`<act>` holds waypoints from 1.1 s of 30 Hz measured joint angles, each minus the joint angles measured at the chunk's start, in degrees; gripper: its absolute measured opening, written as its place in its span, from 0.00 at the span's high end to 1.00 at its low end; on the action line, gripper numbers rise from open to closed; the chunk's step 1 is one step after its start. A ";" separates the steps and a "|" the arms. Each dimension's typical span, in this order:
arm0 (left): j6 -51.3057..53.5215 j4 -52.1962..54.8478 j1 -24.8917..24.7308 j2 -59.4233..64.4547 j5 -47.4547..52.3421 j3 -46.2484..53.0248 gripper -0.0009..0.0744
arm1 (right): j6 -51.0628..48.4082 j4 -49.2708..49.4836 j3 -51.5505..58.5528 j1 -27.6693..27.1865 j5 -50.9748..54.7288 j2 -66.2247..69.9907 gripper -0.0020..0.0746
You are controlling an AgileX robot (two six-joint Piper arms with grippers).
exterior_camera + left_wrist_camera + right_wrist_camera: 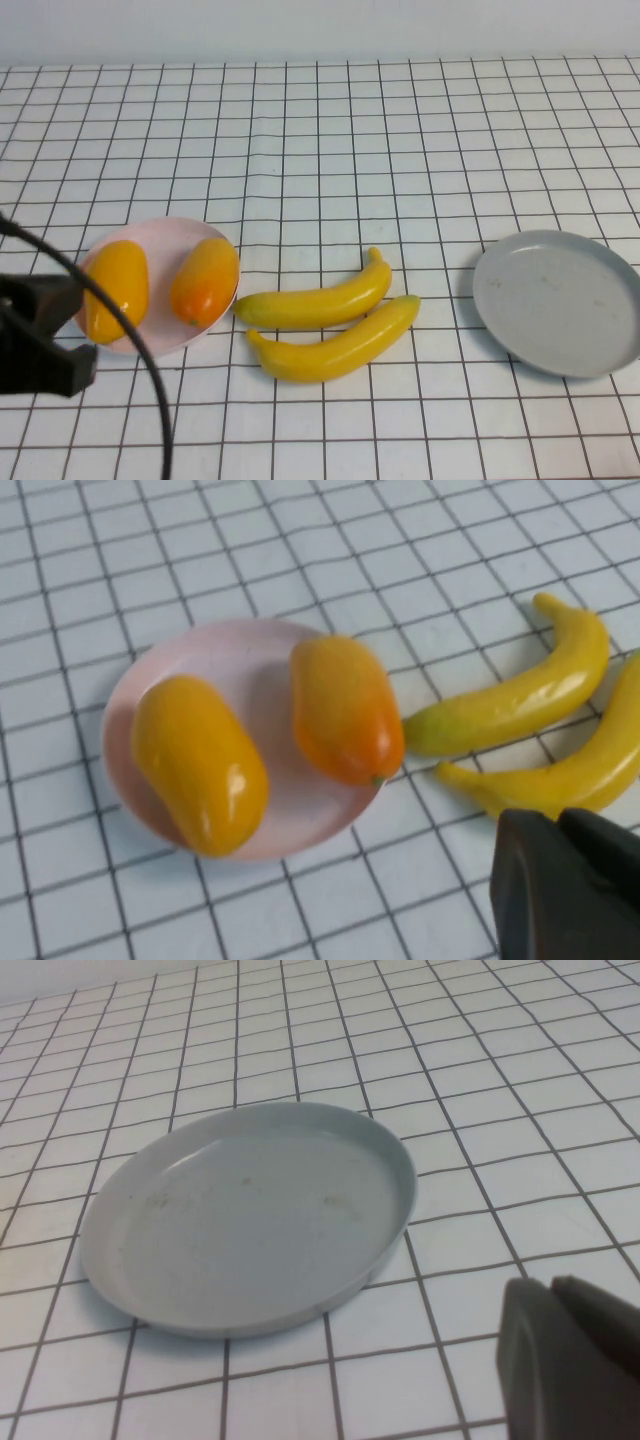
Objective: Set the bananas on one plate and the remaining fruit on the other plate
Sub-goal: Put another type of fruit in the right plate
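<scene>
Two orange-yellow fruits [118, 285] [205, 280] lie side by side on the pale pink plate [160, 240] at the left. The redder one [345, 710] is nearest the bananas. Two bananas [320, 297] [340, 345] lie together on the cloth mid-table, just right of that plate. The grey plate [560, 300] sits bare at the right. My left gripper [555, 820] is shut on nothing, hovering in front of the pink plate [250, 670]. My right gripper [552, 1285] is shut and empty, beside the grey plate [250, 1220].
A white cloth with a black grid covers the whole table. My left arm [40, 340] and its cable fill the near left corner in the high view. The right arm is outside that view.
</scene>
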 joint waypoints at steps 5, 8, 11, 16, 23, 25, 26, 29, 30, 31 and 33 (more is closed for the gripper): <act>-4.25 1.88 0.00 -7.10 11.81 0.04 0.99 | 0.00 0.00 0.00 0.00 0.00 0.00 0.99; -5.31 5.23 -0.14 -11.84 14.16 0.90 0.99 | 0.00 0.00 0.00 0.00 0.00 0.00 0.99; -5.81 11.17 -0.28 -16.41 9.84 4.15 0.99 | 0.00 0.00 0.00 0.00 0.00 0.00 1.00; -11.13 21.48 0.39 -26.14 -1.25 14.87 0.99 | 0.00 0.09 0.00 0.00 0.00 0.00 0.99; -11.81 15.80 9.79 -37.96 -6.46 27.26 0.99 | 0.00 0.22 0.00 0.00 0.00 0.00 1.00; -7.39 12.66 12.87 -40.82 -9.05 29.15 0.99 | 0.00 0.22 0.00 0.00 0.00 0.00 0.99; -4.49 11.05 14.57 -42.30 -10.73 30.15 0.99 | 0.00 0.22 0.00 0.00 0.00 0.00 0.99; 2.98 6.21 19.14 -44.80 -15.83 32.88 0.99 | 0.00 0.22 0.00 0.00 0.00 0.00 0.99; 4.82 4.17 20.68 -44.92 -17.59 33.99 0.99 | 0.00 0.22 0.00 0.00 0.00 0.00 0.99; 5.95 2.46 21.86 -45.07 -18.76 35.18 0.99 | 0.00 0.22 0.00 0.00 0.00 0.00 1.00; 8.06 -2.23 24.51 -45.06 -21.15 37.65 0.99 | 0.00 0.22 0.00 0.00 0.00 0.00 1.00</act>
